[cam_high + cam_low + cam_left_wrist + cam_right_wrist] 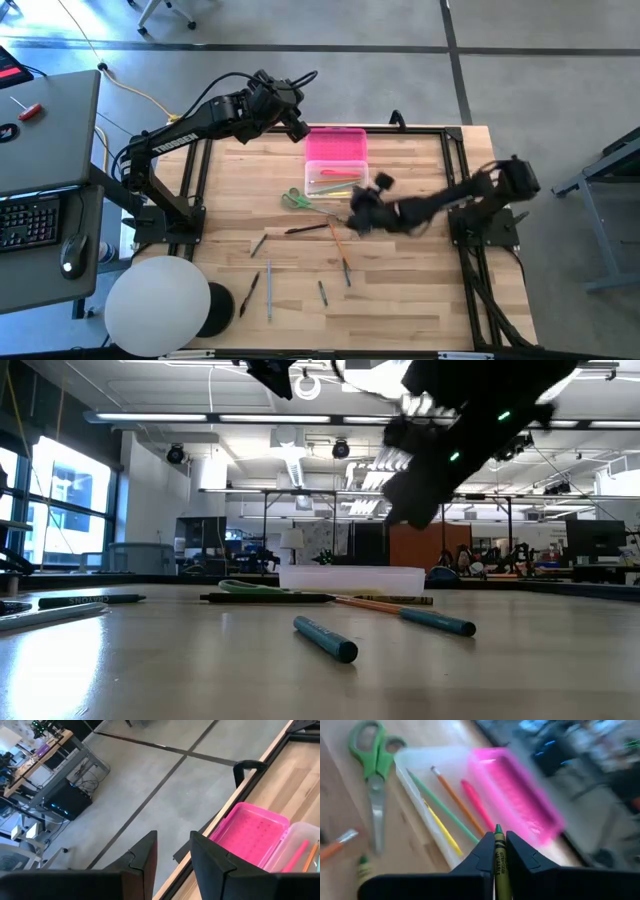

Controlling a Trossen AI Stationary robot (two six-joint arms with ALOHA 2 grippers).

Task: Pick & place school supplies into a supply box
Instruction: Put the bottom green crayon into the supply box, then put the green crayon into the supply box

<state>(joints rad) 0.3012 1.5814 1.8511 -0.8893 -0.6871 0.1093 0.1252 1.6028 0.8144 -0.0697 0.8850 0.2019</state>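
The supply box stands at the far middle of the table, its pink lid [337, 147] folded open behind the clear base [335, 180]. In the base [427, 780] lie a green, an orange, a pink and a yellow pencil. Green-handled scissors [295, 198] lie flat left of the base. Several pens and pencils [305, 229] lie scattered nearer me. My right gripper [358, 218] hovers just near-right of the base, shut on an olive-green crayon [499, 855]. My left gripper [296, 127] is open and holds nothing, raised by the lid's far-left corner. My right gripper pinches the olive-green crayon between its two fingers [482, 852]. The crayon lies along the fingers, and its pointed tip [498, 828] sticks out past their ends. It is lifted clear of the table and points toward the open box.
Loose pens lie on the table's near half: an orange one [338, 245], a grey one [268, 276], a black one [248, 293], a green one [322, 292]. A white dome lamp [158, 305] sits at the near-left corner. A desk with a keyboard [28, 220] stands to the left.
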